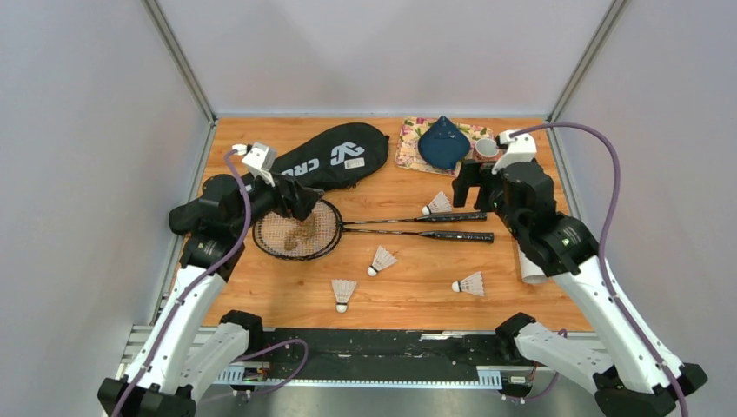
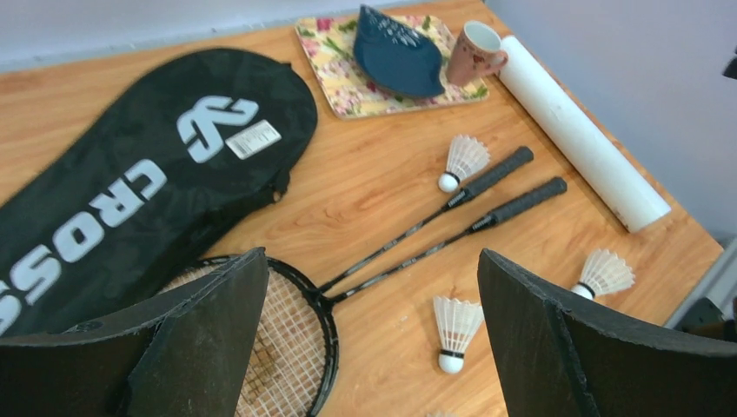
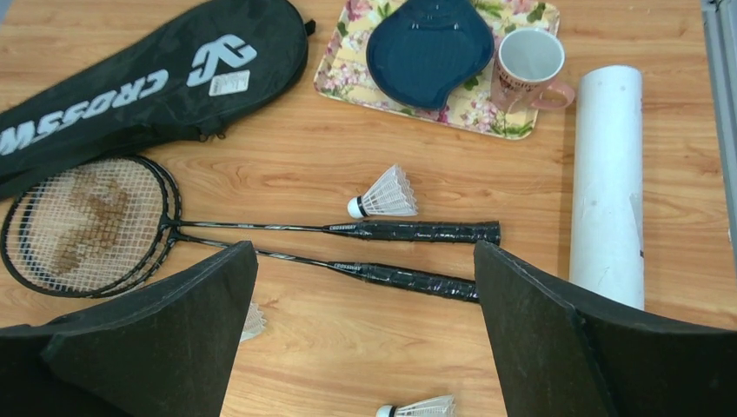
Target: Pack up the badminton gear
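Note:
Two black rackets (image 1: 295, 230) lie stacked mid-table, heads left, handles (image 1: 456, 226) right. The black CROSSWAY cover (image 1: 335, 156) lies flat behind the heads. Several white shuttlecocks lie loose: one (image 1: 437, 205) by the handles, others (image 1: 381, 260) nearer the front. The white tube (image 1: 528, 265) lies at the right, mostly hidden under my right arm; it shows fully in the left wrist view. My left gripper (image 1: 300, 201) hovers open and empty over the racket heads (image 2: 287, 347). My right gripper (image 1: 481, 193) hovers open and empty above the handles (image 3: 408, 280).
A floral tray (image 1: 408, 148) with a blue dish (image 1: 443, 142) and a small cup (image 1: 486, 148) stands at the back right. Grey walls enclose the table on three sides. A black rail runs along the front edge (image 1: 365, 347).

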Controlling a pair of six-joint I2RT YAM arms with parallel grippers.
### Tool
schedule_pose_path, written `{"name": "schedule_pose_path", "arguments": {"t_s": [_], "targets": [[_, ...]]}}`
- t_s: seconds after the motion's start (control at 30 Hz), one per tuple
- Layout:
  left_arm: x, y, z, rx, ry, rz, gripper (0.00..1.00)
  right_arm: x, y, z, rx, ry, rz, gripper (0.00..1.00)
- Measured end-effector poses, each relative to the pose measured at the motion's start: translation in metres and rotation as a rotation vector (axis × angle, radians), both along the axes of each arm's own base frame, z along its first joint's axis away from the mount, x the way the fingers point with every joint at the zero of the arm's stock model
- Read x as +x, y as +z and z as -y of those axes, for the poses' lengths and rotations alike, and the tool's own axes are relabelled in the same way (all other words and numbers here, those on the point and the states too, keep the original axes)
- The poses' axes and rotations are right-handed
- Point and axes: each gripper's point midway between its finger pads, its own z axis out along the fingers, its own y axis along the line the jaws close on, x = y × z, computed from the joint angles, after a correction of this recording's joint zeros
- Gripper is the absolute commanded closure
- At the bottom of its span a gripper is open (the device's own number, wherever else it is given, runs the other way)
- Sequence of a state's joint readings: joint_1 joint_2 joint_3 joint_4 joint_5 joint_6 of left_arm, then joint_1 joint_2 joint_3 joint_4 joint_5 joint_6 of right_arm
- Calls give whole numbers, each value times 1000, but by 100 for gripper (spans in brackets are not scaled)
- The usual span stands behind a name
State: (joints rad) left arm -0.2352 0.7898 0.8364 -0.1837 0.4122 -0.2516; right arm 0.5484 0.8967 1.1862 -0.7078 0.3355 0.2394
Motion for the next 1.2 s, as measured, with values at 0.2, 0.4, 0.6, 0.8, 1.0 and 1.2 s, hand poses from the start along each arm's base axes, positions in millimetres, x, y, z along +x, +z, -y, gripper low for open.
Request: {"name": "schedule_pose_path", "arguments": {"t_s": [0.2,0.4,0.6,0.8,1.0,1.2], "targets": [[5,-41,14,-8,-72,-121,4,42,-48,-3,-39,-49,-174,2],[-6,-79,24,-32,-133,-220,5,83,-114,56,-32,-224,-389,7],[-17,-87,32,-74,-193,-256,5,95,-154,146,50,-429,-519,13],[-25,-83,44,-85,-246,-252,5,103,-204,182,66,-441,-710,13],[-35,-77,54,-83,-292,-233,5,88,-223,189,48,-424,-803,12],[-42,-74,60,-75,-319,-214,5,82,-237,199,4,-440,-849,12]]}}
